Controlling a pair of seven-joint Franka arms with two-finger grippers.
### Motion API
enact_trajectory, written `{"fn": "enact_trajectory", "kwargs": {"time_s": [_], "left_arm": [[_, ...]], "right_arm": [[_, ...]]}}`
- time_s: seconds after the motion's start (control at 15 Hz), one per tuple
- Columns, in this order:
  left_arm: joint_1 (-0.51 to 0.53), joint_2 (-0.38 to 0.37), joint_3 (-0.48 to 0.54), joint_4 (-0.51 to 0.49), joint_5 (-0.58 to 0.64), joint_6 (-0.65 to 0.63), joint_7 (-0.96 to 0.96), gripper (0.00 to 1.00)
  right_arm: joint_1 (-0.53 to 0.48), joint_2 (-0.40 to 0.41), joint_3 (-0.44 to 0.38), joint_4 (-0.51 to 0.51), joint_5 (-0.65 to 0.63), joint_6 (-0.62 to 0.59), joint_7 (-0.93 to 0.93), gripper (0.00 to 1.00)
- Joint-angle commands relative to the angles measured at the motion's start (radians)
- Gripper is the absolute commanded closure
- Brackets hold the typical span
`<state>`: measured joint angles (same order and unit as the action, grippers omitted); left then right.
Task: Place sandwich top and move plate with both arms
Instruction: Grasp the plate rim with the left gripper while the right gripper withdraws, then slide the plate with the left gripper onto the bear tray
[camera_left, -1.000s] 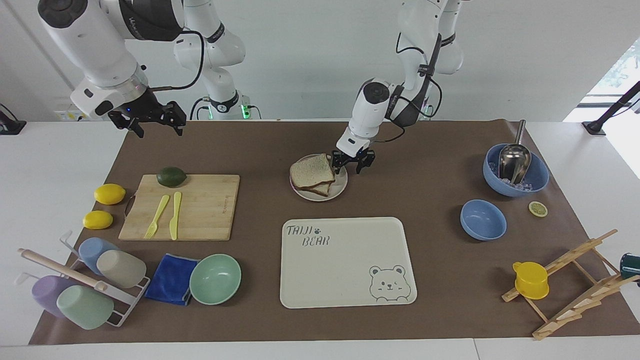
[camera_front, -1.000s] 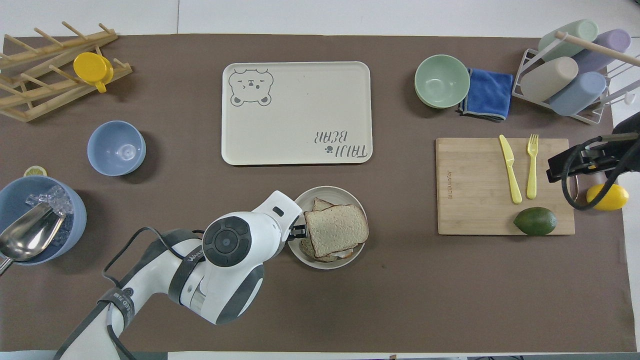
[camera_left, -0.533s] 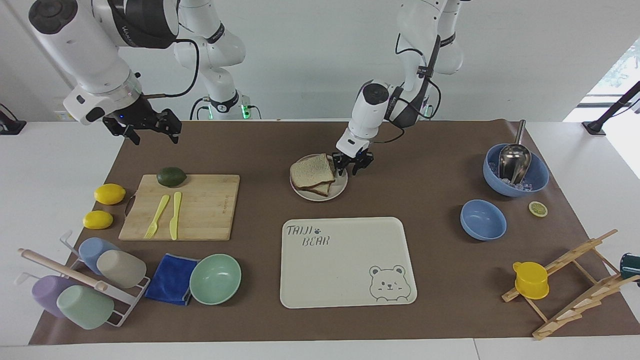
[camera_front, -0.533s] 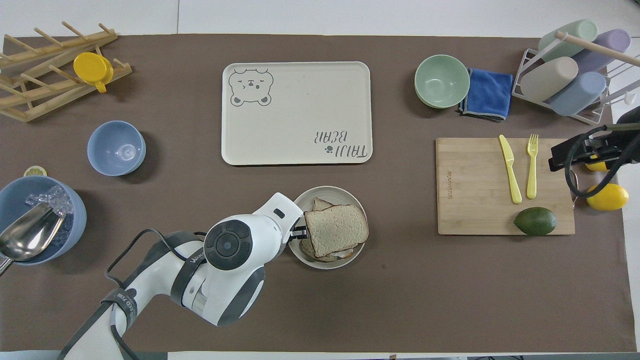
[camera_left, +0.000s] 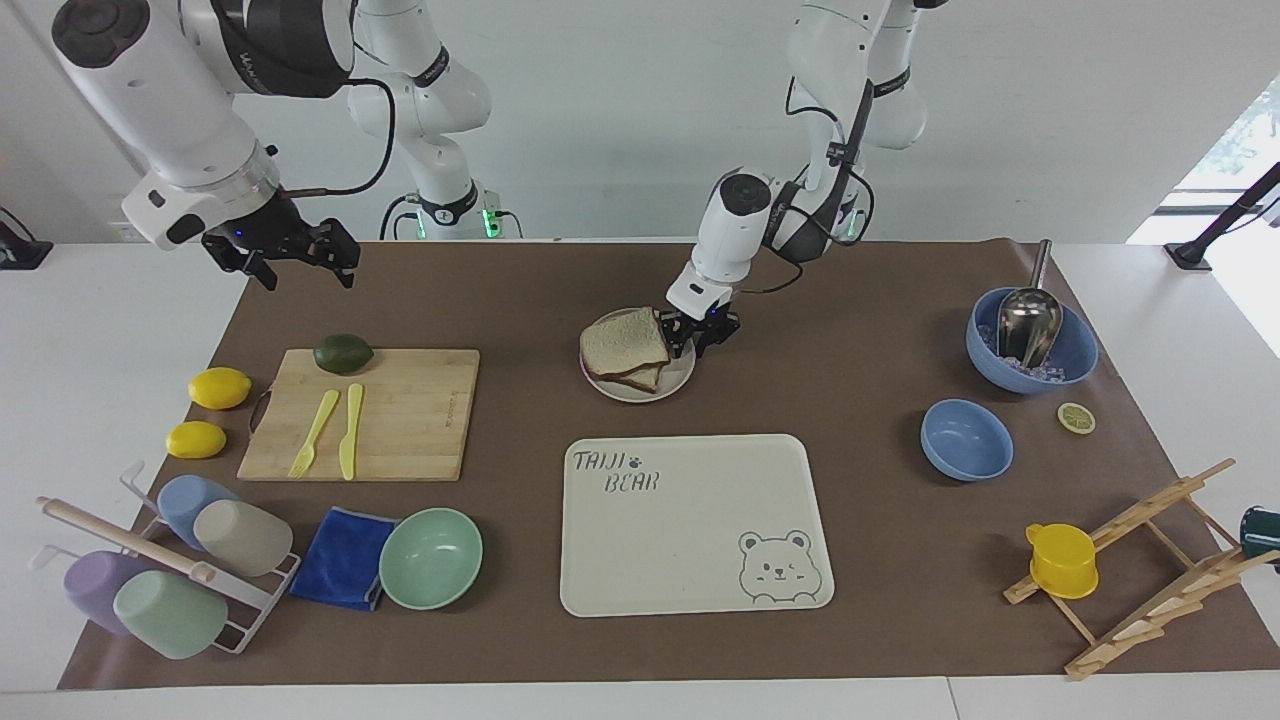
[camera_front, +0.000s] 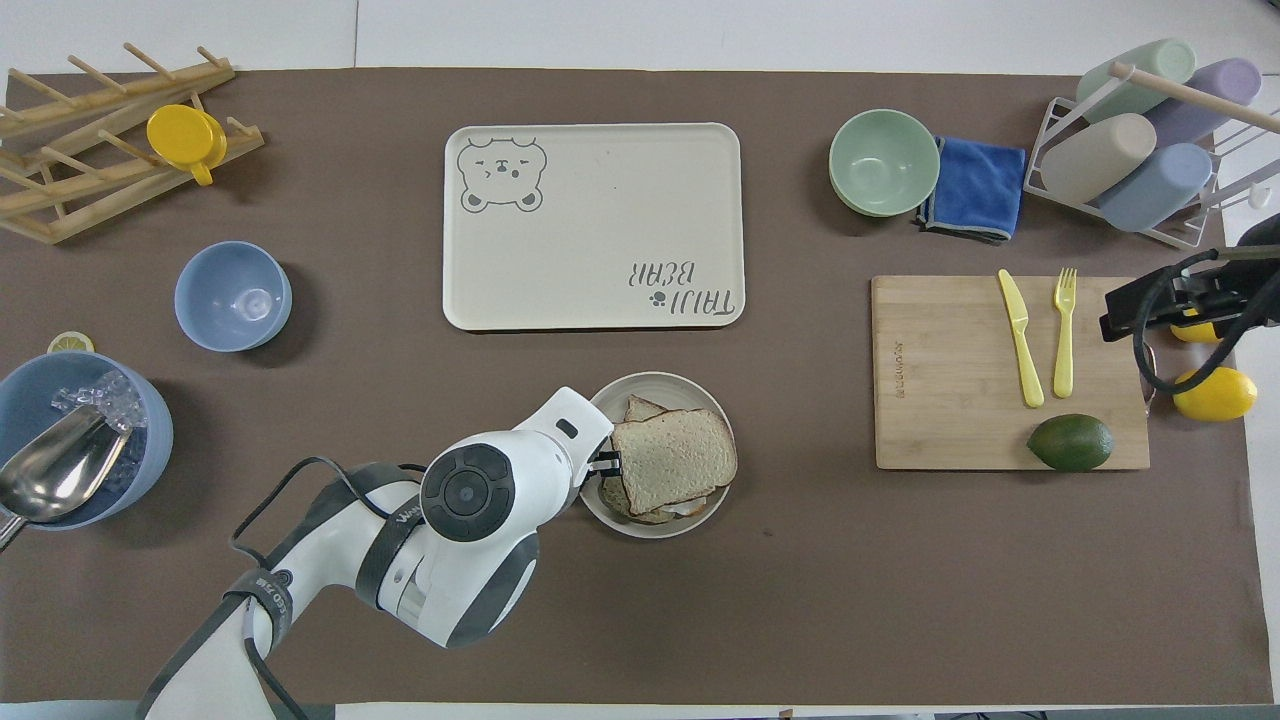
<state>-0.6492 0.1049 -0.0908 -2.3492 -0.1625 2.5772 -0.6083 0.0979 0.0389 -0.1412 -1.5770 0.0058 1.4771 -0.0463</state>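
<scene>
The sandwich top (camera_left: 622, 343) is a plain bread slice lying on another slice on the small round plate (camera_left: 640, 393), in the middle of the mat nearer to the robots than the bear tray. It shows from above too (camera_front: 672, 459), skewed over the lower slice, on the plate (camera_front: 650, 385). My left gripper (camera_left: 700, 335) is low at the plate's rim on the side toward the left arm's end, right beside the bread edge (camera_front: 607, 462). My right gripper (camera_left: 300, 268) hangs open and empty in the air over the mat's edge by the cutting board (camera_front: 1115, 320).
The bear-print tray (camera_left: 690, 590) lies just farther from the robots than the plate. A cutting board (camera_left: 400, 440) holds a yellow fork, a knife and an avocado (camera_left: 343, 353). Two lemons, a mint-green bowl (camera_left: 430, 558), a blue cloth, a cup rack, blue bowls and a wooden rack stand around.
My left gripper has come down and in toward the plate's rim beside the bread. My right gripper has drifted a little toward the right arm's end of the table.
</scene>
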Motion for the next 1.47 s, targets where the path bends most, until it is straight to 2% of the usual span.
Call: {"fn": "enact_trajectory", "kwargs": {"time_s": [0.0,0.2,0.53,0.73,0.93,1.13,1.4], "left_arm": [[-0.006,0.002,0.009,0.001,-0.009,0.014,0.025,0.65],[-0.003,0.004,0.011,0.014,-0.009,0.012,0.027,0.74],[0.025,0.015,0.011,0.022,-0.009,0.012,0.065,1.0],[0.046,0.021,0.011,0.033,-0.009,0.011,0.073,1.0],[0.086,0.009,0.01,0.062,-0.009,-0.053,0.093,1.0],[0.117,0.002,0.006,0.151,-0.015,-0.187,0.107,1.0],[0.131,-0.001,0.009,0.243,-0.098,-0.282,0.128,1.0]], "right_arm": [[-0.033,-0.001,0.006,0.0,0.011,0.009,0.011,0.0],[-0.035,-0.004,0.008,-0.009,0.011,0.005,0.011,0.0],[-0.035,-0.002,0.005,0.002,-0.006,0.003,0.006,0.0],[-0.033,-0.004,0.005,0.003,-0.012,0.0,0.006,0.0],[-0.03,-0.007,0.008,0.003,-0.01,0.0,0.009,0.0],[-0.032,-0.014,0.008,0.002,0.0,0.002,0.011,0.0],[-0.029,-0.016,0.009,-0.005,0.005,0.002,0.011,0.0]]}}
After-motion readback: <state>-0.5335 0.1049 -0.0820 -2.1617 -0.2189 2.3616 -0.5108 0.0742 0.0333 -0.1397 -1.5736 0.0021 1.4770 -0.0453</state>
